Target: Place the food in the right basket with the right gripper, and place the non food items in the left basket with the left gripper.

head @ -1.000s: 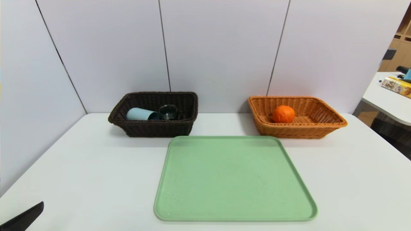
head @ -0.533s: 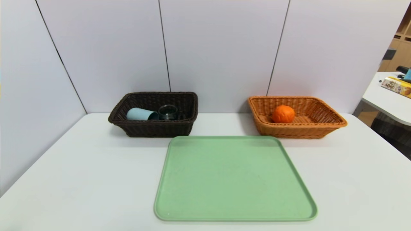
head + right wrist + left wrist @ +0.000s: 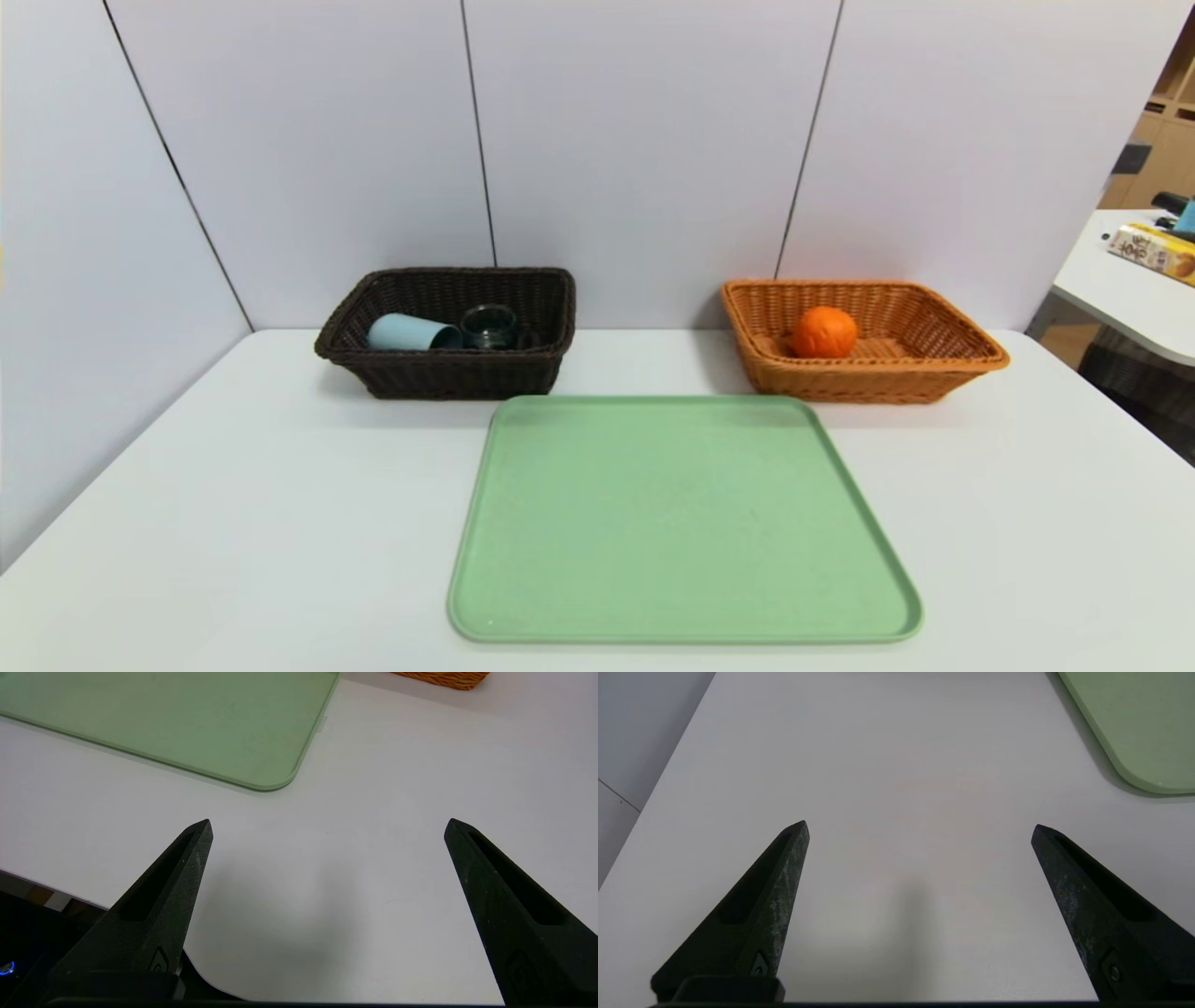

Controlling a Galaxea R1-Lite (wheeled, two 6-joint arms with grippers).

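- Risk is looking low here, since the sorting is appearing finished: the orange fruit (image 3: pixel 822 332) is sitting inside the right basket (image 3: pixel 971 347), and the blue-grey tumbler (image 3: pixel 409 332) is lying on its side in the left basket (image 3: pixel 439 373) with the glass cup (image 3: pixel 489 326) just beside it.
- The slim dark case is not showing clearly against the dark weave, so I am not able to tell whether it is in that basket; a missed item would be leaving the job incomplete.
- The left gripper (image 3: pixel 920 828) is hanging over bare table (image 3: pixel 896 742) near the green tray (image 3: pixel 1148 728), fingers spread wide and holding nothing.
- The right gripper (image 3: pixel 327 826) is hovering near the table's front edge, past the tray's corner, jaws likewise spread and empty.
- Both arms are sitting outside the head view, so any sweep forward would be starting blind; wide-spread tips could be catching the tray rim and shoving it into the baskets.
- The tumbler is resting on its side against the cup, so a bump to the left basket could be rolling it or knocking the glass.
- The round fruit is lying loose, and a knock to its basket could be sending it rolling within the walls.
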